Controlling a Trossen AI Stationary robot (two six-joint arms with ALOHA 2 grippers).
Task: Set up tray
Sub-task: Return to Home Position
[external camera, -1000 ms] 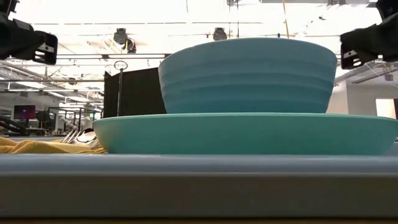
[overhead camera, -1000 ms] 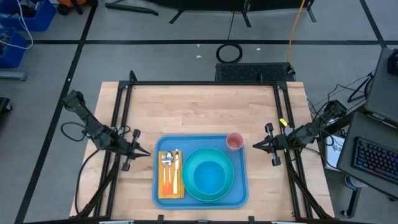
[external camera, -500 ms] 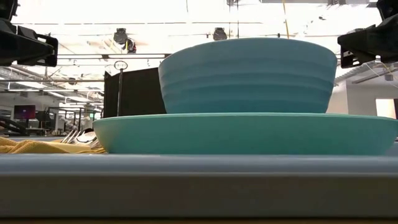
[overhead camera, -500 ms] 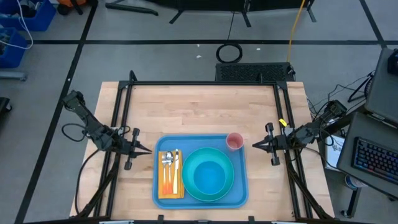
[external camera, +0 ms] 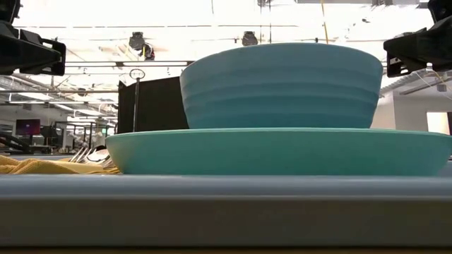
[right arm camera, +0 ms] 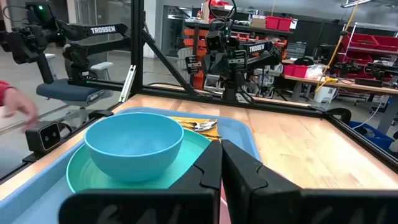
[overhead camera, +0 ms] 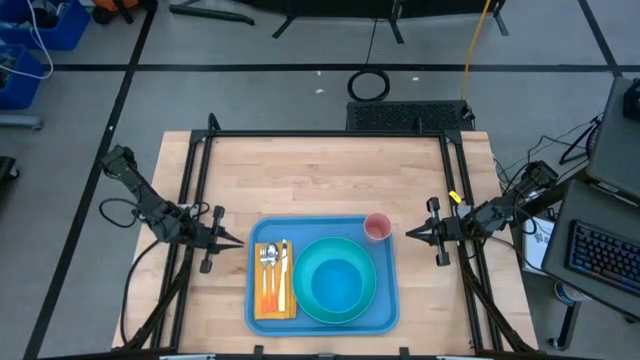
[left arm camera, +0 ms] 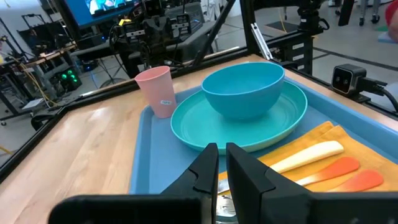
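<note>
**Though Flanked on Both Sides, Touched by Neither**

When looked at straight down, shows the tray [overhead camera: 387, 292] flat on the wooden table [overhead camera: 320, 175], close to the front edge and midway between the arms. Shows the full load too: a yellow napkin [overhead camera: 258, 302] along the left side with cutlery [overhead camera: 275, 275] laid on it, a turquoise plate [overhead camera: 302, 290] in the middle with a bowl [overhead camera: 336, 284] on top, a pink cup [overhead camera: 377, 227] in the far right corner. Puts the left gripper [overhead camera: 238, 243] just off the left rim and the right gripper [overhead camera: 408, 235] just off the right, both pointing inward, both clear of everything.

From table height, gives only the tray's front wall, plate and bowl in profile, and a fold of napkin at the left; hides the cup behind the bowl. From the left wrist, adds the cup standing upright, a pale yellow knife [left arm camera: 305, 155] on the napkin, and fingers drawn together to a slit, holding nothing. From the right wrist, adds fingers likewise closed and empty, a small black camera box [right arm camera: 43, 134] at the table's front edge, and a person's hand [right arm camera: 18, 109], blurred, beyond it.

Around the table: a black metal frame [overhead camera: 330, 133], grey floor [overhead camera: 250, 100] crossed by dark lines, a coiled cable [overhead camera: 369, 85], blue bins [overhead camera: 50, 25], a keyboard [overhead camera: 600, 255]. Farther off: workshop racks [right arm camera: 367, 43], a screen [left arm camera: 106, 6], bright ceiling lights [external camera: 141, 14].
</note>
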